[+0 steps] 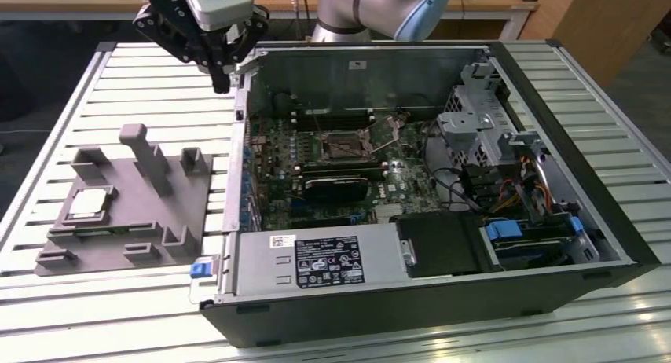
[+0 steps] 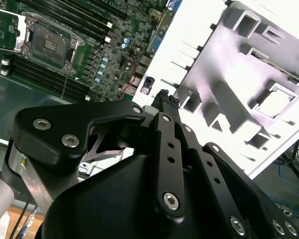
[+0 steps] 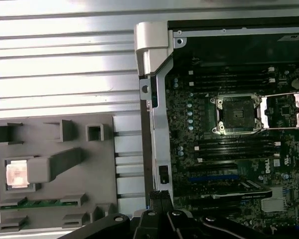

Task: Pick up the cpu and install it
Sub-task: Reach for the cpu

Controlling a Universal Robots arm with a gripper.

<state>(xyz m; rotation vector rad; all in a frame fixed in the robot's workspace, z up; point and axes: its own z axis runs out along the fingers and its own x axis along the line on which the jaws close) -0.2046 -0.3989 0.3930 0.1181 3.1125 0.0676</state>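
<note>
Cpu (image 1: 89, 203) in recess of grey holder (image 1: 126, 215); gripper (image 1: 220, 82) fingers narrow, empty, by computer case (image 1: 357, 80)

cpu (image 1: 89, 202) detail too small in exterior view; arm (image 1: 362, 13) cropped.

Cam setup: one wide, two on the arm
The open case (image 1: 419, 182) and holder block (image 1: 115, 214) are seen whole from high up in the exterior view. Both wrist views are pointed down past the gripper (image 3: 159, 195), much closer, and socket (image 3: 236, 114) plus block are shared by all three.
</note>
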